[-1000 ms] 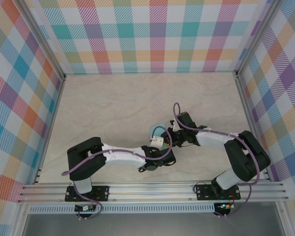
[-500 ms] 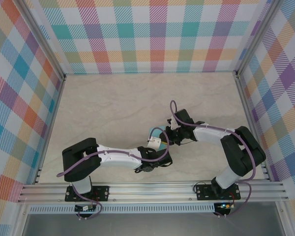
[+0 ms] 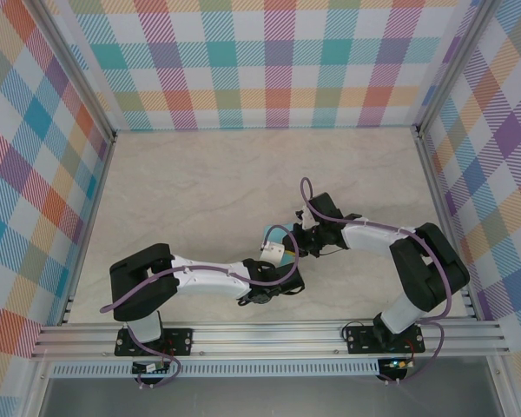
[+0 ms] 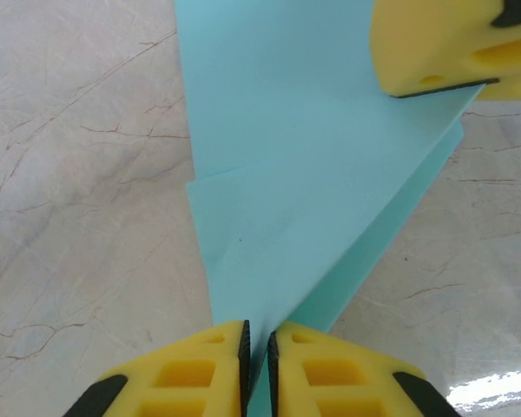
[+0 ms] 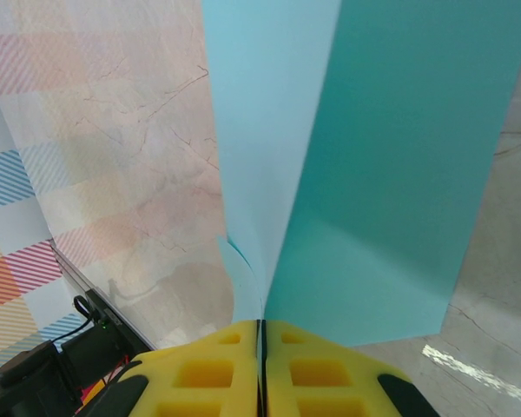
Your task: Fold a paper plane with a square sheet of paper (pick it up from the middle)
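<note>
The sheet of paper (image 3: 280, 232) is light turquoise and folded into layers with a slanted crease (image 4: 286, 174). It is held up off the table between both arms, near the table's middle. My left gripper (image 4: 258, 347) is closing on its narrow lower tip; the paper runs down between the yellow pads. My right gripper (image 5: 260, 334) is shut tight on an edge where two leaves (image 5: 391, 174) spread apart in a V. A yellow fingertip (image 4: 434, 43) of the right gripper pinches the paper's far corner in the left wrist view. From above, the two grippers meet at the paper (image 3: 288, 243).
The beige marble tabletop (image 3: 208, 191) lies open behind and to the left of the arms. Checked walls (image 3: 269, 61) close in the back and sides. An aluminium rail (image 3: 269, 334) runs along the near edge with both arm bases.
Over the last second both arms shifted a little to the left, carrying the paper with them. In the last half second nothing has visibly moved.
</note>
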`<state>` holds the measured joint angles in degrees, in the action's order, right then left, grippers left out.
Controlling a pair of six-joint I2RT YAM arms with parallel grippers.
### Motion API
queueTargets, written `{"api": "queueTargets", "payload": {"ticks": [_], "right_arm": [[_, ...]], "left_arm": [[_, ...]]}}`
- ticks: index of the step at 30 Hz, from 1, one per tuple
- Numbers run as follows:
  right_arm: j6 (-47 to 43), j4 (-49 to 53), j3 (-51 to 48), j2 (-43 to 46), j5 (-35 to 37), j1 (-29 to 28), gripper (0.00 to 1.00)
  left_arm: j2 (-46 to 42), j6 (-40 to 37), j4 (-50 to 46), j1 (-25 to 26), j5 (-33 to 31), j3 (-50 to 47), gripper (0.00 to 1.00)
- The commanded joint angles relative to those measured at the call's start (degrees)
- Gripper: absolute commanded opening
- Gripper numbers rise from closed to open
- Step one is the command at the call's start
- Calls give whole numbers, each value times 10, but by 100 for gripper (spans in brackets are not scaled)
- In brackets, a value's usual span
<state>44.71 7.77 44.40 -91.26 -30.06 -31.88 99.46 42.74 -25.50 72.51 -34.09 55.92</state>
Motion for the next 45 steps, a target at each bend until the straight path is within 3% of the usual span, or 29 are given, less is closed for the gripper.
{"api": "queueTargets", "payload": {"ticks": [1, 11, 21, 25, 30, 34, 37, 45], "right_arm": [[-12, 13, 16, -3, -11, 1, 8], [-37, 52, 32, 30, 9, 2, 20], [-72, 101, 22, 107, 44, 27, 38], [-84, 98, 12, 131, 39, 29, 40], [-90, 65, -3, 127, -14, 29, 38], [-87, 42, -9, 112, -44, 26, 28], [-83, 23, -9, 95, -54, 15, 21], [-55, -32, 5, 27, -60, -16, 17]], "left_arm": [[-1, 4, -11, 8, -7, -1, 8], [-28, -7, 46, -6, 33, -40, 4], [-106, -22, 194, -48, 132, -134, 4], [-146, -16, 270, -82, 194, -189, 4], [-159, -14, 328, -118, 263, -222, 4], [-158, -8, 360, -135, 294, -240, 4], [-156, 7, 398, -151, 317, -260, 4], [-149, 39, 453, -186, 355, -294, 4]]}}
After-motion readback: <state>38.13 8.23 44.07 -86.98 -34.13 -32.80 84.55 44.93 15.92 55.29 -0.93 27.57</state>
